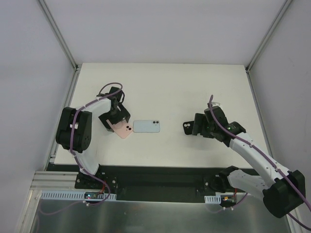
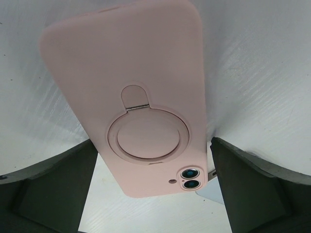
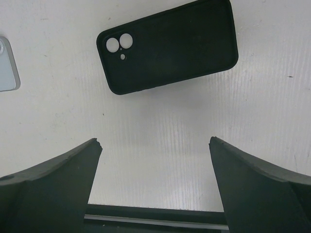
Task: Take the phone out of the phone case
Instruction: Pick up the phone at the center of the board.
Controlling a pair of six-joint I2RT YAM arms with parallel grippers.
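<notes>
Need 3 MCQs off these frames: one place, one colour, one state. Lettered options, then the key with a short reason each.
1. What lies on the table between the pink case and the black case?
A) a bare pale phone
B) a charger
C) a screwdriver

2. What colour is the case under the left gripper?
A) black
B) pink
C) green

3. The black case is:
A) empty
B) holding a phone
C) folded in half

Key:
1 A: the top view shows the pale phone lying between the two cases.
2 B: the left wrist view shows the pink case between that gripper's open fingers.
3 A: the right wrist view shows white table through its camera cutouts.
</notes>
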